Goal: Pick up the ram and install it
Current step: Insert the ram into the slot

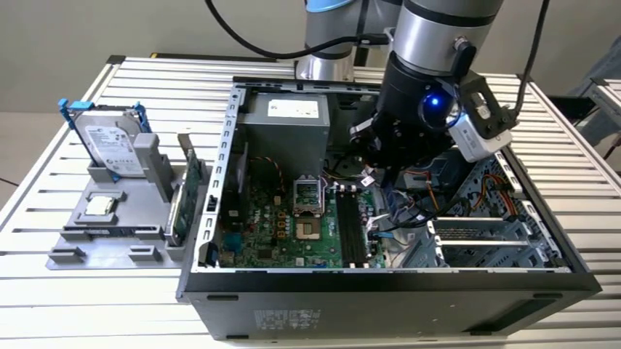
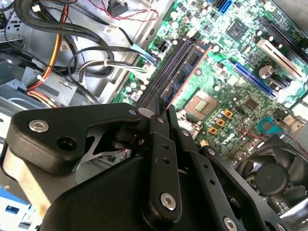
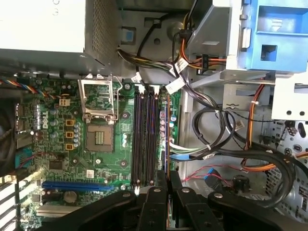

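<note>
The claw is seen inside the open computer case, lowered over the motherboard at the row of memory slots. Its fingers are drawn narrow and closed upon the ram, which is held on edge between them. In both wrist views the stick runs straight out from the fingertips, held in the air above the board, beside the empty dark slots; it is not yet in a slot. A processor socket lies beyond the slots from the claw. Well away, on the counter outside the case, a hard drive stands in a grey holder.
</note>
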You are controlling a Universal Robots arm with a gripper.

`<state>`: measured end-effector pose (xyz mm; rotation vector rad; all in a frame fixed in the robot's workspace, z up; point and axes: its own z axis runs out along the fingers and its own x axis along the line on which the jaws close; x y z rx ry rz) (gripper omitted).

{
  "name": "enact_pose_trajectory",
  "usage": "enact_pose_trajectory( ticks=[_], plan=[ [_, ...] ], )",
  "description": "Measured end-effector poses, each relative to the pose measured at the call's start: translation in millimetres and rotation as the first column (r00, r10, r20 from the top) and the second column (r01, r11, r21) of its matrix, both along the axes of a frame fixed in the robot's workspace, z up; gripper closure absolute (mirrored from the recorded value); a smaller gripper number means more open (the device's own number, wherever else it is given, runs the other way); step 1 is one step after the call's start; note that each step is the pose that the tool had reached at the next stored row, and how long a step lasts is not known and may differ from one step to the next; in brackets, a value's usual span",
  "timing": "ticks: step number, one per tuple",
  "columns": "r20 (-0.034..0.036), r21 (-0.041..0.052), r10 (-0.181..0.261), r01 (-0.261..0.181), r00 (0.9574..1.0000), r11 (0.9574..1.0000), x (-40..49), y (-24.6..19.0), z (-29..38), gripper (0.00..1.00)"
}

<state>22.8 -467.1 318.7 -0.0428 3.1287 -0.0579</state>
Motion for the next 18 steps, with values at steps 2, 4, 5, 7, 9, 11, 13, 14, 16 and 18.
enact_pose_trajectory(
  ticks=[2,4,5,7,9,11,13,14,16,18],
  plan=[
    [-0.0001,-0.0039,0.0,0.0,1.0,1.0,0.0,0.5,-3.1,1.0],
    [-0.0001,-0.0061,-0.001,0.001,1.0,1.0,0.1,0.5,-4.9,1.0],
    [-0.0001,-0.0064,-0.002,0.002,1.0,1.0,0.1,0.5,-5.4,1.0],
    [0.0,-0.0067,-0.008,0.008,1.0,0.9999,0.0,0.5,-6.3,1.0],
    [0.0,-0.0071,-0.015,0.015,0.9999,0.9999,0.0,0.5,-7.5,1.0],
    [0.0,-0.0071,-0.02,0.02,0.9998,0.9998,-0.1,0.5,-9.4,1.0],
    [0.0008,-0.0072,-0.023,0.023,0.9997,0.9997,-0.8,0.5,-11.7,1.0],
    [0.0009,-0.0072,-0.024,0.024,0.9997,0.9997,-1.1,0.5,-12.5,1.0],
    [0.0007,-0.0073,-0.029,0.029,0.9996,0.9996,-1.5,0.5,-13.4,1.0],
    [0.0001,-0.0064,-0.035,0.035,0.9994,0.9994,-2.0,0.5,-14.2,1.0]
  ],
)
